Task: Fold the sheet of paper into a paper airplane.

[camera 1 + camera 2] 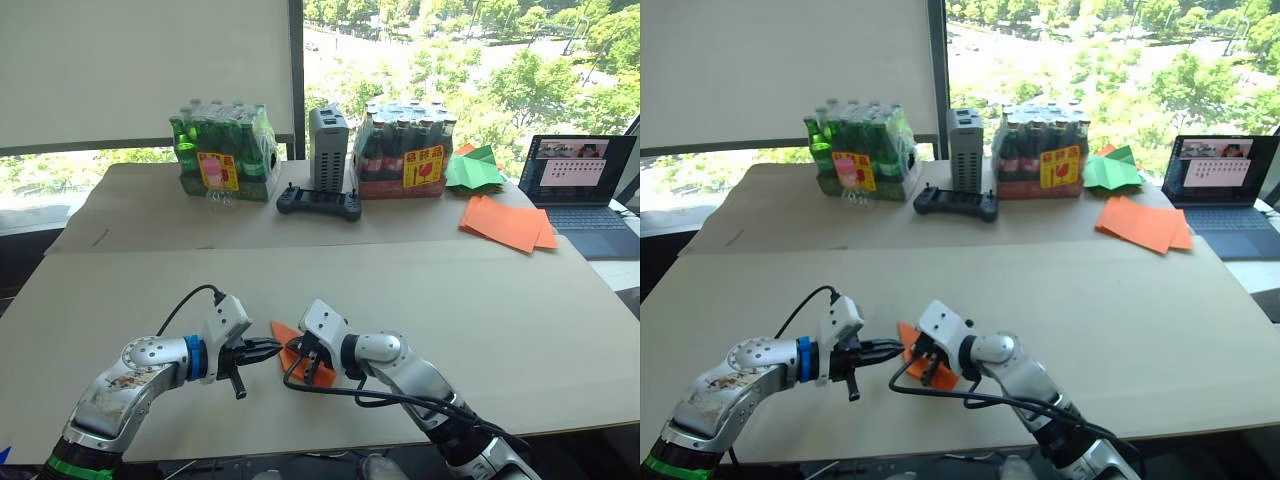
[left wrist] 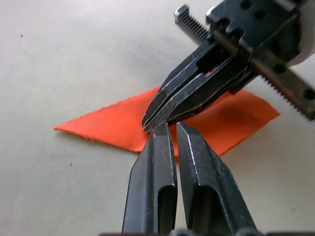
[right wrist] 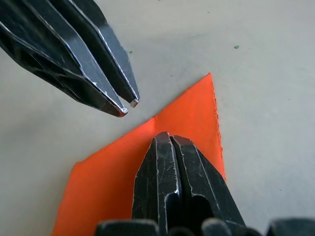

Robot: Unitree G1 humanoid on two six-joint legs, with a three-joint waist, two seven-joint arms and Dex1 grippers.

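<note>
The sheet of paper [image 1: 285,333] lies flat on the near table as a small, pointed orange wedge, folded in layers. Both grippers meet over it, tip to tip. My left gripper [image 1: 278,348] reaches in from the left, its fingers [image 2: 160,147] shut with nothing between them and their tips at the wedge's near edge [image 2: 113,128]. My right gripper [image 3: 170,138] comes from the right, shut, with its tips down on the orange surface [image 3: 197,113]. Whether they pinch a layer cannot be seen. The right gripper and wrist hide the middle of the wedge in the eye views.
On the far table stand a green bottle pack [image 1: 222,152], a grey box [image 1: 328,148], a dark bottle pack [image 1: 405,150] and a black controller [image 1: 320,204]. A green paper shape [image 1: 473,168], a pile of orange sheets [image 1: 505,222] and a laptop [image 1: 580,180] sit at the right.
</note>
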